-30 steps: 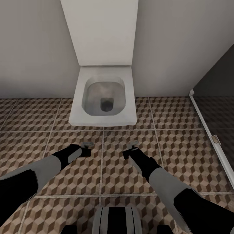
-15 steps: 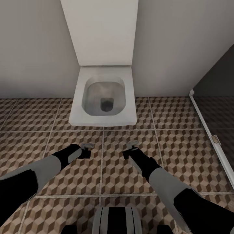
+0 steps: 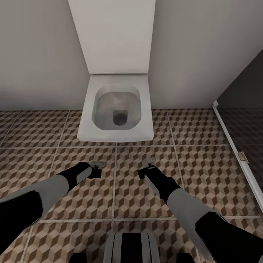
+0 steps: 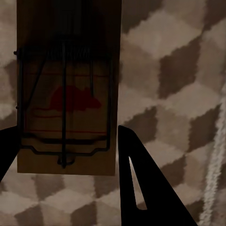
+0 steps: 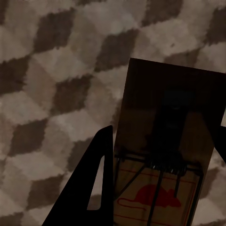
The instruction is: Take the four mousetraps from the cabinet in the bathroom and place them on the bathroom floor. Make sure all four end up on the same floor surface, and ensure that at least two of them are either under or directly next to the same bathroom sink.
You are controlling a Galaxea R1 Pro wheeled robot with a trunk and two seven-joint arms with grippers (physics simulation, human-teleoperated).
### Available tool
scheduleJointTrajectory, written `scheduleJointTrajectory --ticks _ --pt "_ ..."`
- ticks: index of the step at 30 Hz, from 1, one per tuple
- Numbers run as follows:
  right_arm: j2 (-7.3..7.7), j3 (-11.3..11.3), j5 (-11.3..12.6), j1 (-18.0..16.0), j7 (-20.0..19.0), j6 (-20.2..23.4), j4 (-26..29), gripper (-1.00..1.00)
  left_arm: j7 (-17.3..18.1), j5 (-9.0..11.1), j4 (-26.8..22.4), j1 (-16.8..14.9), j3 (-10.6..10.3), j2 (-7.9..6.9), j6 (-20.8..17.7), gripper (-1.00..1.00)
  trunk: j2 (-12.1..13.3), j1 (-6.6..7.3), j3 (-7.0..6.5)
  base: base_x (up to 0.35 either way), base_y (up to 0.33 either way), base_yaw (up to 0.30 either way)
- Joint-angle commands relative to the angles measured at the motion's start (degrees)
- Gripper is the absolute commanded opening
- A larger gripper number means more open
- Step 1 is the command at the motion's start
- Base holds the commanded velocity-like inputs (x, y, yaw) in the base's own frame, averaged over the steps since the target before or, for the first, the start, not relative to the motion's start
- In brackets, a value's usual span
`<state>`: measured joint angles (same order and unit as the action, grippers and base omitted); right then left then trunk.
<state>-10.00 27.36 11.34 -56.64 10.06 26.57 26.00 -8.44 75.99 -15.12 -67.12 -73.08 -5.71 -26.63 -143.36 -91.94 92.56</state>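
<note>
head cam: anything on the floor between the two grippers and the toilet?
Nothing. In the head view only bare cube-pattern bathroom floor and a grout line separate the left gripper and right gripper from the toilet.

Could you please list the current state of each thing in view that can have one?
Left gripper: shut on a mousetrap, held above the tiled bathroom floor.
Right gripper: shut on a second mousetrap, above the floor.
Toilet: lid up, bowl open.
Glass shower door: cannot tell whether open or closed.
</note>
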Motion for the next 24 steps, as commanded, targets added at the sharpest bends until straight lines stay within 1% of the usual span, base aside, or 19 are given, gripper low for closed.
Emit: scheduleJointTrajectory --ticks 1,12,14,18,20,24 --pt "0.0 0.3 0.7 -0.1 0.5 0.2 0.0 -1.0 -0.6 0.4 -0.3 0.0 -0.3 -0.09 -0.2 -1.0 0.0 0.01 0.03 0.0 0.0 0.0" --pt "0.0 0.4 0.7 -0.1 0.5 0.2 0.0 -1.0 -0.9 0.4 -0.3 0.0 -0.3 -0.14 -0.2 -1.0 0.0 0.01 0.03 0.0 0.0 0.0" --pt "0.0 0.3 0.7 -0.1 0.5 0.2 0.0 -1.0 -1.6 0.4 -0.3 0.0 -0.2 -0.12 -0.2 -1.0 0.0 0.01 0.03 0.0 0.0 0.0" --pt "0.0 0.3 0.7 -0.1 0.5 0.2 0.0 -1.0 -5.1 0.4 -0.3 0.0 -0.2 0.04 -0.2 -1.0 0.0 0.01 0.03 0.0 0.0 0.0" --pt "0.0 0.3 0.7 -0.1 0.5 0.2 0.0 -1.0 -6.3 0.4 -0.3 0.0 -0.2 0.38 -0.2 -1.0 0.0 0.01 0.03 0.0 0.0 0.0" --pt "0.0 0.3 0.7 -0.1 0.5 0.2 0.0 -1.0 -7.2 0.4 -0.3 0.0 -0.2 0.77 -0.2 -1.0 0.0 0.01 0.03 0.0 0.0 0.0"
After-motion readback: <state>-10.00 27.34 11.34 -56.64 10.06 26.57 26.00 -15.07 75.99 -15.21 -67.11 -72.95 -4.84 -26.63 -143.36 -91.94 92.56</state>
